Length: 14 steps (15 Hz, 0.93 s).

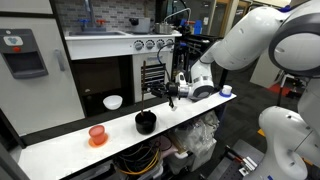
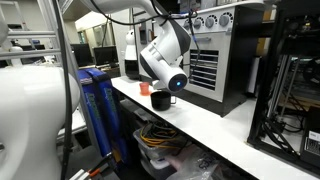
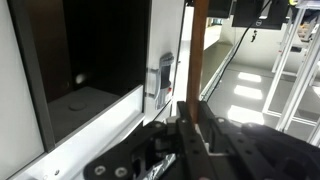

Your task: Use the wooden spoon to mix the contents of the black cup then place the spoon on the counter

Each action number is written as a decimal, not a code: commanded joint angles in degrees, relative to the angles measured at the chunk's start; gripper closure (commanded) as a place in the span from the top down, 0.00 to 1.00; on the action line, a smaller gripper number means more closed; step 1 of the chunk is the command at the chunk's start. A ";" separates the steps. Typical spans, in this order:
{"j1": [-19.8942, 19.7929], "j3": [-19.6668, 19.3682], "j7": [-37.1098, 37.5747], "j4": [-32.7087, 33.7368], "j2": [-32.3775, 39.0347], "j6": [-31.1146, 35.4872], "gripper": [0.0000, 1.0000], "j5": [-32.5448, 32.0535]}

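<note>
My gripper (image 1: 172, 95) is shut on the wooden spoon (image 1: 158, 94) and holds it upright, with its lower end in the black cup (image 1: 146, 122). The cup stands on the white counter (image 1: 60, 150). In the wrist view the reddish-brown handle (image 3: 198, 60) runs straight up out of the closed jaws (image 3: 190, 125); the spoon's bowl is out of sight. In an exterior view the black cup (image 2: 161, 100) sits just below the wrist (image 2: 168, 62), and the spoon does not show clearly. The cup's contents cannot be seen.
An orange-red cup (image 1: 97, 134) stands on the counter left of the black cup, and it also shows in an exterior view (image 2: 145, 89). A white bowl (image 1: 113, 102) sits behind. A small white item (image 1: 226, 90) with a blue base is at the counter's far end. A white oven (image 1: 100, 75) backs the counter.
</note>
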 commanded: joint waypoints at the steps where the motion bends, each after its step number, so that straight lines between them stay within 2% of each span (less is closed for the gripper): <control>1: 2.73 -3.67 0.88 0.51 -1.39 0.71 0.04 -2.51; 14: 14.28 -18.33 8.93 2.06 0.35 -2.28 0.04 -10.66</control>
